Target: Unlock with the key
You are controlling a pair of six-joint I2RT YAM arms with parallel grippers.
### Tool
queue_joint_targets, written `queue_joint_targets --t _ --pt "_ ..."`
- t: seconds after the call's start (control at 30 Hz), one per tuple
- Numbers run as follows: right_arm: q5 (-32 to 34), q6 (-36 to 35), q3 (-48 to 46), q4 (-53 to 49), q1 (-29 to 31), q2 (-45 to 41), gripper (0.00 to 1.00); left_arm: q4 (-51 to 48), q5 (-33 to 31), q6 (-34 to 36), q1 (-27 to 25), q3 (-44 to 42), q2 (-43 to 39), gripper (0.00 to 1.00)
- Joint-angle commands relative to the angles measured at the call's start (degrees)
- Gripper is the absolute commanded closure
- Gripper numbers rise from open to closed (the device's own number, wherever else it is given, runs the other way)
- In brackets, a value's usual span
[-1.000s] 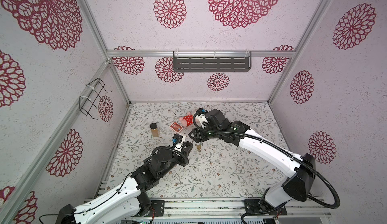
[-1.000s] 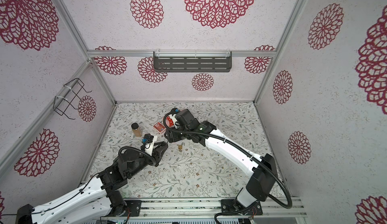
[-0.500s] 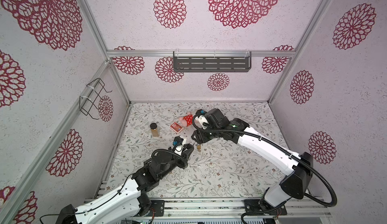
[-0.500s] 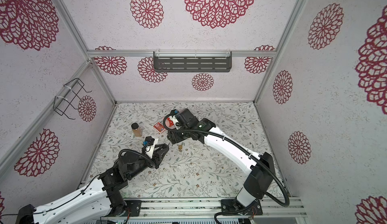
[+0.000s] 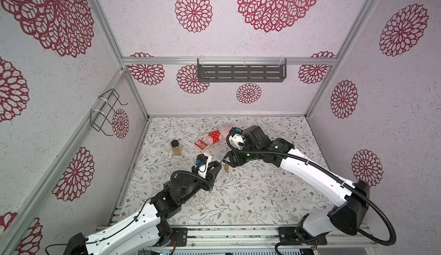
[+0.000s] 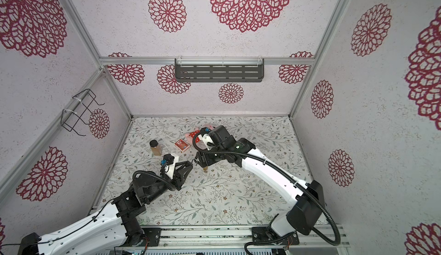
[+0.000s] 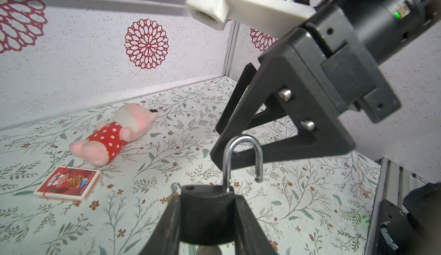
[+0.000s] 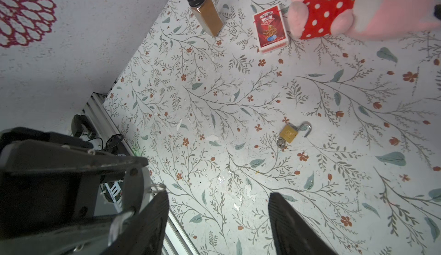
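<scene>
Padlock with a black block body and a silver steel shackle (image 7: 205, 218): pinched by the body in the left pincer (image 5: 217, 166), up off the floral-print counter (image 5: 250, 194), a little left of centre in the lower middle of both top views. Clamped across the body on purpose, presumably: leaves the shackle poking up free and turns the left arm into a vice. Shackle sprung, one leg out of its hole and hanging clear, so reads as unlocked or as good as.

Right pincer (image 8: 216, 197) spread wide with nothing between the fingers, moving just beyond the shackle. Can't tell whether the near finger touches the steel loop. Guessing a move for the follow-up, swinging the shackle or taking the lock over.

No clear sight of the key. Maybe that grey blob under the black body in the left wrist view, maybe not; too hidden to call.

Also a second lock: small brass padlock (image 8: 289, 133) flat on the counter, just right of and below the held one in the top views, shackle open too, small silver bit (image 8: 281, 143) at its base, key or ring, hard to say.

Clutter further up the frame, well apart from the action: pink plush toy in a red polka-dot dress (image 7: 114, 137), red card box (image 7: 69, 182), square spice jar of brown powder with a black lid (image 8: 206, 15).
</scene>
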Motion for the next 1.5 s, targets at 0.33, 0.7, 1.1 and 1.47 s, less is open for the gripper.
queue_joint_targets --t 0.33,0.7,1.1,1.47 --pt "7.9 1.7 -9.9 4.3 -4.5 -9.5 0.28 -8.5 -8.4 -12.0 0.2 1.9 2.0 1.0" --pt "10.4 6.7 -27.1 16.7 -12.4 -17.9 0.25 -20.1 -13.8 -29.6 -2.5 2.4 13.4 1.0" --pt "9.2 9.0 -37.0 23.6 -18.0 -22.0 0.25 -21.9 -12.8 -38.8 -3.0 4.6 29.0 1.0" --pt "10.8 7.6 -38.5 23.4 -21.6 -22.8 0.24 -23.7 -7.2 -40.2 -2.9 7.8 38.6 0.78"
